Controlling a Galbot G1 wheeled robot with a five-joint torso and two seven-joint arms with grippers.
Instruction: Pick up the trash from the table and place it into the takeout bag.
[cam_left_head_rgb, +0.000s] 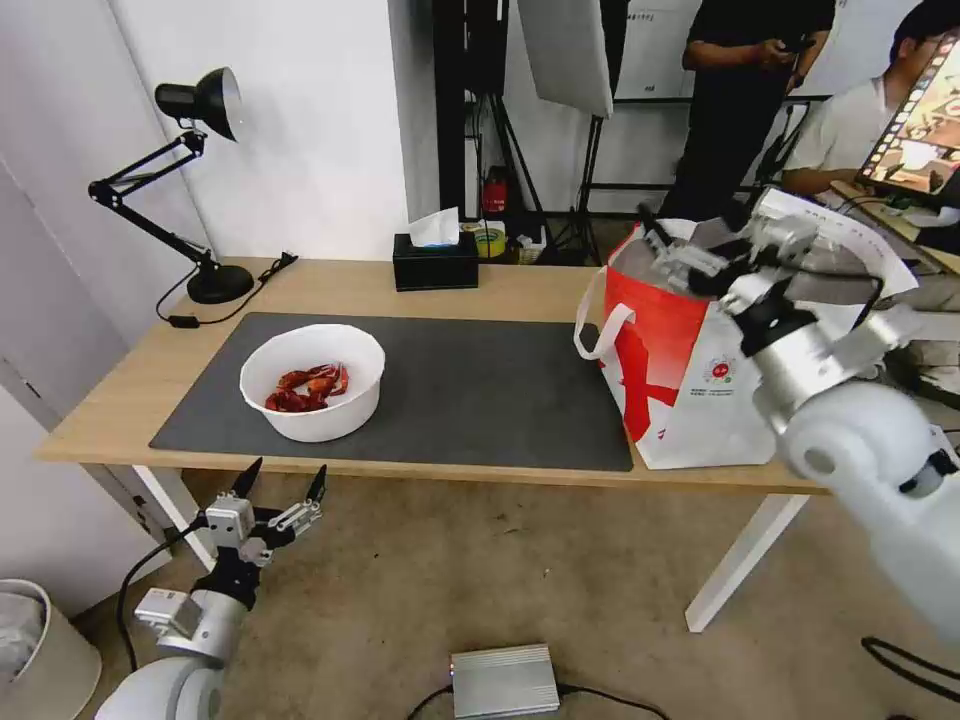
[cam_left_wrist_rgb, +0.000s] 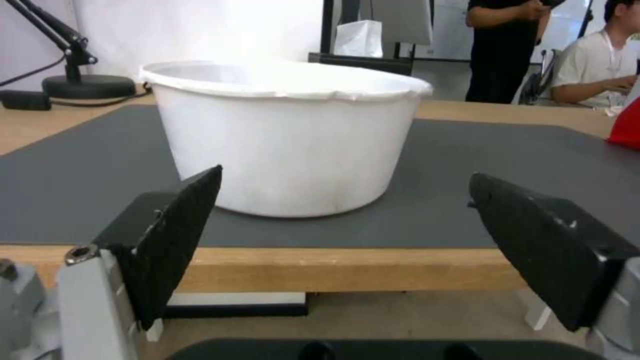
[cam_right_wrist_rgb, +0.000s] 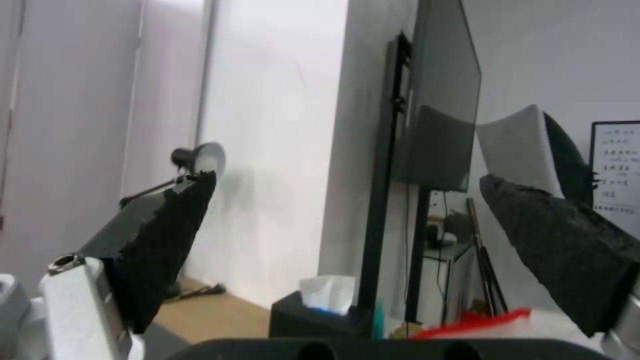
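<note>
The trash I see is a white round bowl of red crayfish shells, standing on the left part of the dark grey mat on the table. My left gripper hangs open at the table's front edge, just in front of the bowl, which sits between and beyond the left gripper's spread fingers. The takeout bag stands open at the table's right end. My right gripper hovers over the bag's mouth; in its wrist view the right gripper is open and holds nothing.
A black desk lamp stands at the back left and a black tissue box at the back middle. On the floor lie a silver box and a pale bin. People and equipment are behind the table.
</note>
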